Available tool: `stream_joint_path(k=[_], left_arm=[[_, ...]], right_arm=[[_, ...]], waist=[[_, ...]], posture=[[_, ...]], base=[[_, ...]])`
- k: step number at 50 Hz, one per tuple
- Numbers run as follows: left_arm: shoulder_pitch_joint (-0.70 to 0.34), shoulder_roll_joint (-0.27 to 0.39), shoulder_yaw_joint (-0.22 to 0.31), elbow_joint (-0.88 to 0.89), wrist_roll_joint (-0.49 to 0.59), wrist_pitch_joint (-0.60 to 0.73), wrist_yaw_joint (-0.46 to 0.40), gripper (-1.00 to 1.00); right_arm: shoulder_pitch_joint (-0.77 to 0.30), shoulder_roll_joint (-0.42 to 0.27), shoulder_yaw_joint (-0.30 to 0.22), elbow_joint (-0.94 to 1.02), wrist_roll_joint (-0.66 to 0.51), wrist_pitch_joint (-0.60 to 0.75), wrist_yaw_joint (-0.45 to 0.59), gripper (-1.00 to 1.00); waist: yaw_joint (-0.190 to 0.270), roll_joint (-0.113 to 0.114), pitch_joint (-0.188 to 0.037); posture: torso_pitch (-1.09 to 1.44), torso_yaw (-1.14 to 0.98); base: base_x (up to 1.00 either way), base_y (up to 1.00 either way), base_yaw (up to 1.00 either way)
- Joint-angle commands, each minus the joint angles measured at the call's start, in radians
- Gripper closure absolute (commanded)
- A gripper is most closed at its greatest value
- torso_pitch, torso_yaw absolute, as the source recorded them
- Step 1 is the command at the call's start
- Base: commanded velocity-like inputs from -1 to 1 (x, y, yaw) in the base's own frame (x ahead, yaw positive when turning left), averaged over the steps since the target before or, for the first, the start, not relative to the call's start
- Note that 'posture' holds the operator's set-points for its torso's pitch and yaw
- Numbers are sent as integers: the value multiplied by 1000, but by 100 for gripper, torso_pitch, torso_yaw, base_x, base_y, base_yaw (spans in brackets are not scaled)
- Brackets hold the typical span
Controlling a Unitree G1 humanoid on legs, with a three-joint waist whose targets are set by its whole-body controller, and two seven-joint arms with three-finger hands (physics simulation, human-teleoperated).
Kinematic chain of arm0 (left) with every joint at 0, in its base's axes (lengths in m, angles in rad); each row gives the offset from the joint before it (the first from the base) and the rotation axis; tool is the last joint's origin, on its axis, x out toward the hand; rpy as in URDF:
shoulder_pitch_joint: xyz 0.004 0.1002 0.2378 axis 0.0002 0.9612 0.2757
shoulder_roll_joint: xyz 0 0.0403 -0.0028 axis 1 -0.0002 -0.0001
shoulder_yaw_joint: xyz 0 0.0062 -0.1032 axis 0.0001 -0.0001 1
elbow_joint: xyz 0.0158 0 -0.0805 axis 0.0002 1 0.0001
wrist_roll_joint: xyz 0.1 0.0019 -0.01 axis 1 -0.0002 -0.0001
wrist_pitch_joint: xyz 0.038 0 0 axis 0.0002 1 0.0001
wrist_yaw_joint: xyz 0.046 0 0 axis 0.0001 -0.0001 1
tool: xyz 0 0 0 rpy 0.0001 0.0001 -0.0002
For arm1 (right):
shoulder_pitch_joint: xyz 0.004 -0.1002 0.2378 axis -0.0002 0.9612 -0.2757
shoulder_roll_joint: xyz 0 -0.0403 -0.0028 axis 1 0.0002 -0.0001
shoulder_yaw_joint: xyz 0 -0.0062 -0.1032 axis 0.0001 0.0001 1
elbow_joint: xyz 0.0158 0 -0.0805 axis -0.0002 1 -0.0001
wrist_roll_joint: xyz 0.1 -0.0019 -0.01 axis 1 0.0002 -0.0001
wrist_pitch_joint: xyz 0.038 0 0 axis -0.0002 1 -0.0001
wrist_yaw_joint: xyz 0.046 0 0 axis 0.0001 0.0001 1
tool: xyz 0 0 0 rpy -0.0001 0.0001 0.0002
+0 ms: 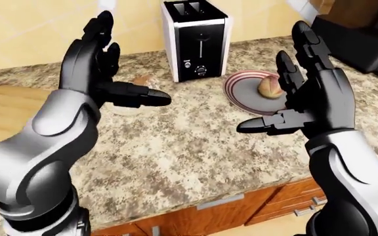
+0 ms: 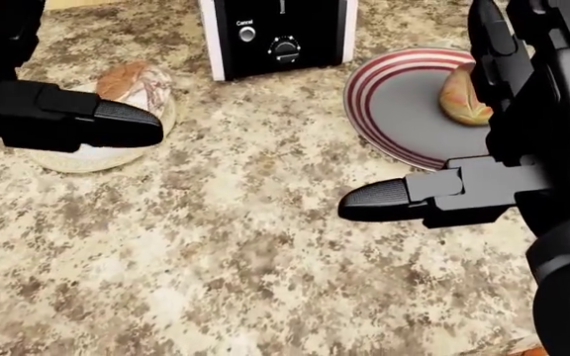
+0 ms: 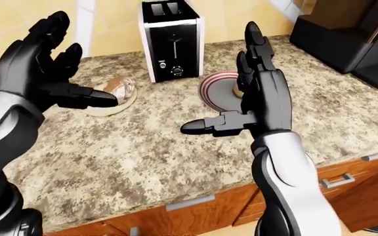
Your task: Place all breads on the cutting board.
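Closest to you, at the bottom of the left-eye view, the wooden drawers (image 1: 268,201) with their grey handles are sitting under the edge of the speckled stone counter (image 1: 189,147).

Just above that, you are holding both hands up over the counter, and both are spread wide with nothing in them. Your right hand (image 1: 310,91) is standing with its fingers pointing up and its thumb poking out to the left of the view. Your left hand (image 1: 100,64) is doing the same on the other side, with its thumb pointing to the right.

At the left edge of the left-eye view, the wooden cutting board (image 1: 8,113) is lying flat on the counter, and no bread is lying on it.

Farther away, a brown round loaf (image 2: 137,83) is sitting on a pale plate (image 2: 77,157), and your left thumb is hiding part of it. To the right of the head view, a small roll (image 2: 465,93) is sitting on a grey plate with red rings (image 2: 389,104). Your right fingers are covering one side of the roll.

Between the two plates, a black and white toaster (image 1: 196,45) is standing upright near the yellow wall (image 1: 31,29). In the far top right of the right-eye view, a dark machine (image 3: 347,34) is standing on the counter.
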Motion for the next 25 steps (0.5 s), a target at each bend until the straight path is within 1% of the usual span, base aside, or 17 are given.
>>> stream_joint_path(k=[1, 3, 4, 5, 7, 10, 13, 14, 20, 23, 25], left_arm=[[-55, -23, 4, 18, 147, -23, -75, -100], [-84, -47, -17, 64, 233, -19, -122, -100], [-89, -49, -42, 91, 292, -32, -147, -100], [-94, -64, -52, 127, 343, -50, -173, -100], [-110, -93, -50, 185, 426, -69, -215, -100], [-130, -119, -60, 236, 532, -69, -269, -100], [-147, -141, -81, 268, 629, -65, -317, -100], [-151, -147, -97, 289, 665, -71, -333, -100], [-172, -208, -114, 368, 817, -113, -417, -100], [-181, -235, -115, 431, 870, -150, -444, -100], [-192, -254, -108, 492, 893, -189, -448, -100]], right_arm=[[-25, -5, -3, -15, -3, -35, 0, -100], [-28, -5, -8, -20, 0, -28, -1, -100], [-29, -6, -12, -20, 2, -27, 0, -100], [-28, -8, -18, -16, 4, -31, 2, -100], [-29, -11, -21, -12, 7, -34, 0, -100], [-24, -13, -21, -6, 10, -43, -2, -100], [-14, -12, -18, 0, 10, -58, -2, -100], [-12, -12, -16, 3, 9, -64, -2, -100], [1, -10, -19, 3, 10, -73, -3, -100], [5, -9, -17, 3, 10, -76, -4, -100], [15, -8, -17, 10, 8, -92, -1, -100]], waist=[[-2, -6, -20], [-2, -8, -22], [-3, -10, -22], [-3, -11, -22], [-3, -16, -23], [-3, -19, -27], [-3, -22, -29], [-3, -24, -29], [1, -33, -32], [2, -37, -33], [2, -39, -35]], posture=[[0, 0], [0, 0], [0, 0], [0, 0], [0, 0], [0, 0], [0, 0], [0, 0], [0, 0], [0, 0], [0, 0]], base=[[0, 0, 0], [0, 0, 0], [0, 0, 0], [0, 0, 0], [0, 0, 0], [0, 0, 0], [0, 0, 0], [0, 0, 0], [0, 0, 0], [0, 0, 0], [0, 0, 0]])
